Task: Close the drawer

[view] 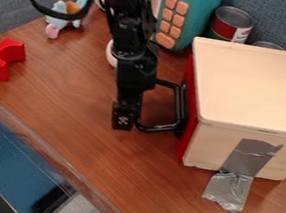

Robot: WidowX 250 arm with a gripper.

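In the camera view the black gripper [125,118] hangs low over the table, left of the box, at the outer side of the drawer's black handle [179,104]. It overlaps the handle's left side, and I cannot tell if they touch. The drawer's red front [189,116] stands against the left side of the pale wooden box [256,90], with little or no gap showing.
Silver tape [232,185] runs from the box down to the brown table [153,191]. Behind are a teal toy and a can [231,24]. A red block [3,60] and a small plush toy [58,22] lie left.
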